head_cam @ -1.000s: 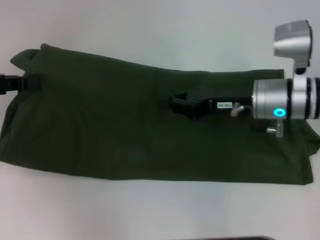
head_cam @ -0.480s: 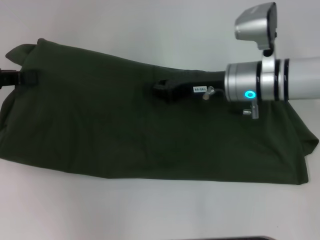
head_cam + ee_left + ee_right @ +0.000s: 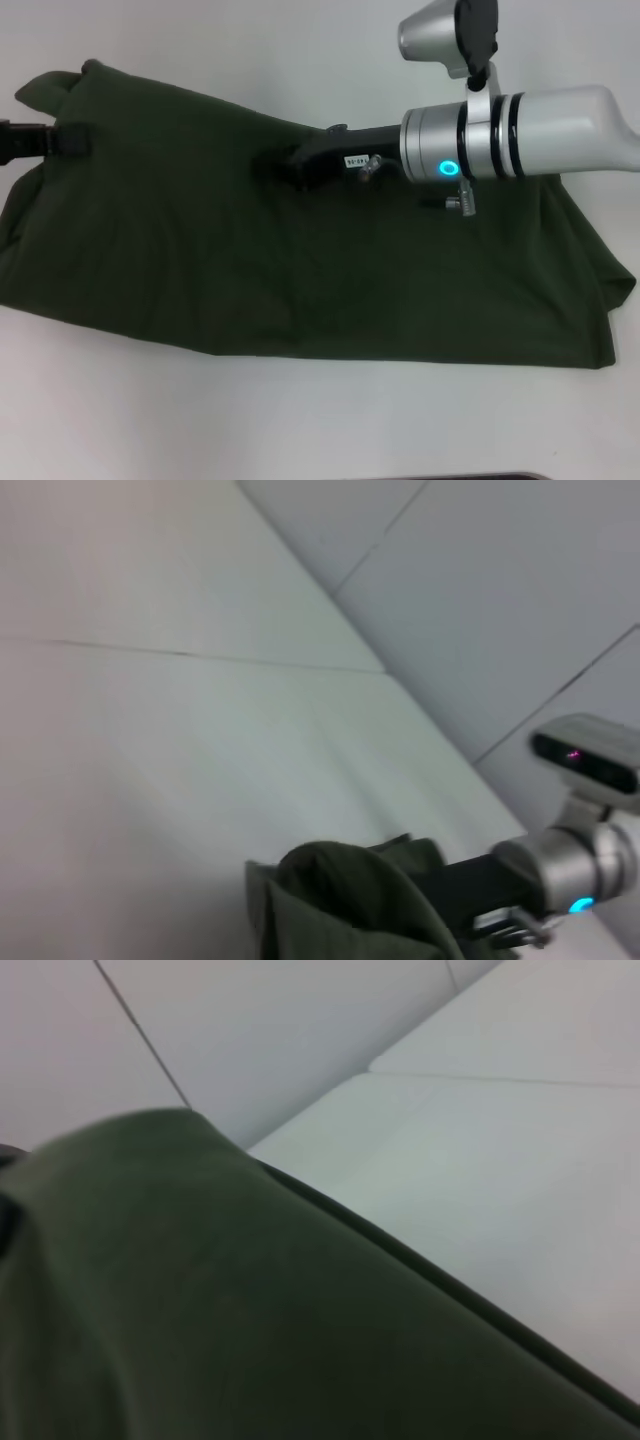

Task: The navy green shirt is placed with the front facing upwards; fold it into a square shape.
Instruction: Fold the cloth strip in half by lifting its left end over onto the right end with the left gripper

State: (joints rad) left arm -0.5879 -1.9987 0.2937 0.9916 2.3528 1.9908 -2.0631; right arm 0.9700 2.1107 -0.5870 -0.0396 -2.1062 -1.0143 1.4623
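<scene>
The near strip of the white table (image 3: pixel 320 420) is bare, and just beyond it lies the navy green shirt (image 3: pixel 300 270), already doubled into a long band running left to right, plain side up with no lettering showing. Its near edge lies fairly flat, while the far edge looks lifted and dragged, which would suit a further fold across the band. Over the far middle of the cloth the right gripper (image 3: pixel 275 165) reaches in from the right, its dark fingers low against the fabric; it appears to have the far edge pinched, but whether the jaws are truly closed on cloth I cannot tell. At the far left corner the left gripper (image 3: pixel 65 138) comes in from the left edge, seemingly gripping that bunched corner to keep the band taut, though its jaws cannot be made out. The right wrist view is about half filled with green cloth close by.
</scene>
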